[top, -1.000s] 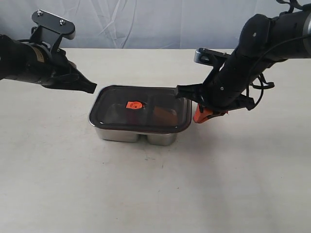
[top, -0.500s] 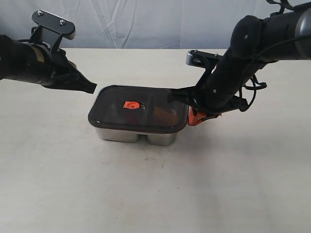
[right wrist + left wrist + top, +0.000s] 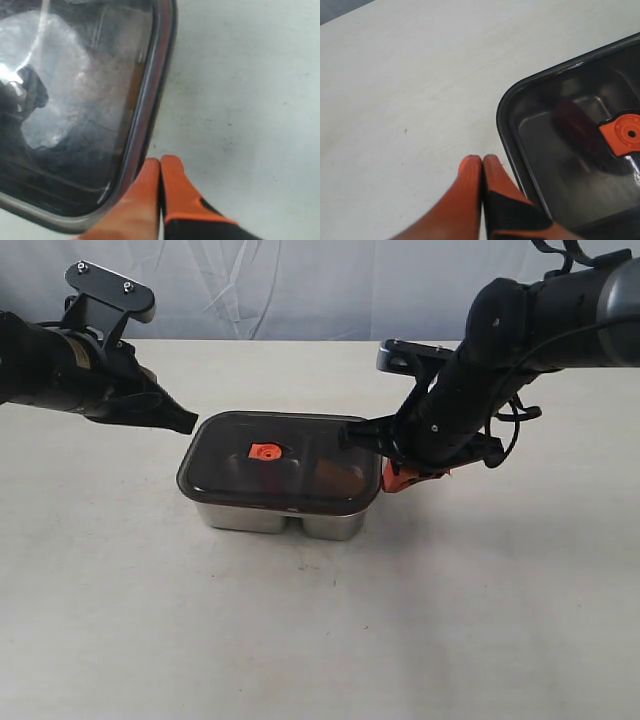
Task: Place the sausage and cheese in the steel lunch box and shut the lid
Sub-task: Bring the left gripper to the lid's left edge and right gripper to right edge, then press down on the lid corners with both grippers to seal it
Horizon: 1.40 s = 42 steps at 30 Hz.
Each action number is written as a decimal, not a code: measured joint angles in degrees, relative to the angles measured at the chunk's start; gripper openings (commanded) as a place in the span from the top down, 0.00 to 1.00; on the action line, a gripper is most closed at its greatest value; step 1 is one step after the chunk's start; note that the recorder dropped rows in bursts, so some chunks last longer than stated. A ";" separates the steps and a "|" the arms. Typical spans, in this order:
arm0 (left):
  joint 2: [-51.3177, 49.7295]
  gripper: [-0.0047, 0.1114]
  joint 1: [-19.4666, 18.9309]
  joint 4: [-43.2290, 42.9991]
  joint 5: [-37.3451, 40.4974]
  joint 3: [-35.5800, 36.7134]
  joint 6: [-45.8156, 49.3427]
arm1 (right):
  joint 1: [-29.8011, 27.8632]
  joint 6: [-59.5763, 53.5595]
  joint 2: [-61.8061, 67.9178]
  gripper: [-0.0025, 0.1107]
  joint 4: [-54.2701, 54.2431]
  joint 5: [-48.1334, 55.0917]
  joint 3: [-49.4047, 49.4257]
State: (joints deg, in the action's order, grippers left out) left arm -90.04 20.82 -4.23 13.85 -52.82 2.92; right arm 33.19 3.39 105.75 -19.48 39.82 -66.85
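Note:
The steel lunch box (image 3: 270, 520) stands mid-table with the dark translucent lid (image 3: 310, 445) lying on top, its orange valve (image 3: 265, 451) up. Through the lid, the sausage (image 3: 577, 127) shows as a dark red shape and the cheese (image 3: 340, 476) as a dim orange-brown patch. My left gripper (image 3: 188, 421) is shut, its orange fingertips (image 3: 482, 161) just off the lid's (image 3: 560, 165) far-left corner. My right gripper (image 3: 396, 480) is shut too, with its tips (image 3: 160, 162) against the lid's (image 3: 150, 100) right edge.
Pale tabletop (image 3: 320, 640) lies all round the box. A wrinkled light backdrop (image 3: 300, 285) closes the far side. Both arms hang low at either end of the box.
My right gripper has slid left against the lid's right edge, and the lid has shifted a little left over the box. The left arm has stayed still.

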 measured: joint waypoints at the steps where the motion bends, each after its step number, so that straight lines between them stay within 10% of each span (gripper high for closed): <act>1: 0.00 0.96 -0.02 0.00 0.22 0.00 0.10 | 0.08 0.08 0.00 0.99 0.43 0.47 0.00; 15: -2.47 0.96 -0.12 0.79 3.15 0.00 0.10 | 0.23 14.05 -4.74 0.99 18.34 -1.32 -1.26; 42: -7.23 0.96 2.53 7.50 -0.94 -0.03 3.75 | 0.23 4.53 0.83 0.99 5.21 -15.28 -3.96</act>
State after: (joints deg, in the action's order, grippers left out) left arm -97.27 23.35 3.26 12.91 -52.85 6.67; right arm 33.41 7.91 106.58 -14.26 24.55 -70.81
